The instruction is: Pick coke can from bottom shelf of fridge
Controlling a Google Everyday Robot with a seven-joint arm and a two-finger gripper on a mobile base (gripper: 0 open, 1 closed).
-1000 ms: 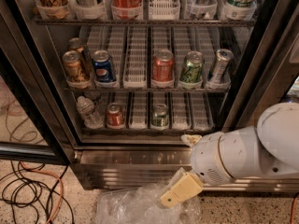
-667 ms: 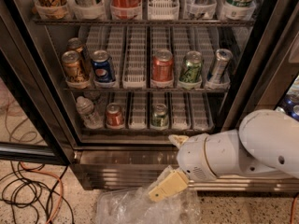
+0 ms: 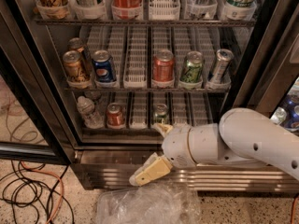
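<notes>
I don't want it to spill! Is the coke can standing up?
Upright: the coke can stands on the bottom shelf, silver top up. The tool, open, is lower centre, before the fridge.

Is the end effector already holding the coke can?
No, the coke can stands untouched on the bottom shelf, and the end effector is outside the fridge, in front of its steel base panel.

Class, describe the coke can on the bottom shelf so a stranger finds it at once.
In the fridge, look at the bottom shelf, above the steel base where the open gripper hovers. The coke can stands left of centre, the only red can there, between a clear bottle and a green can.
</notes>
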